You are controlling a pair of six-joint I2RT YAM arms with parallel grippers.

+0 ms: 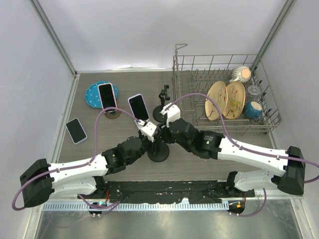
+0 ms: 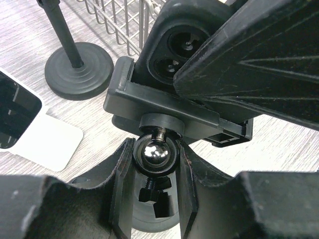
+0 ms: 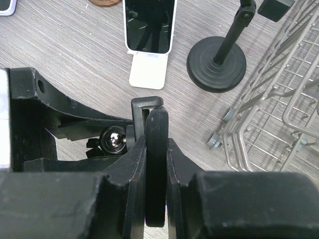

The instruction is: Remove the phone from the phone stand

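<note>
Woodgrain table, white walls. My left gripper clasps the phone stand at its ball joint; the right gripper pinches the stand's clamp edge-on. Overhead I cannot see it.

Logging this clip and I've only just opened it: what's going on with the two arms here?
Both arms meet at the black phone stand mid-table. The left gripper is closed around the stand at its ball joint, bracing it. The right gripper is pinching the stand's clamp, which has no phone in it, and is starting to open.
</note>
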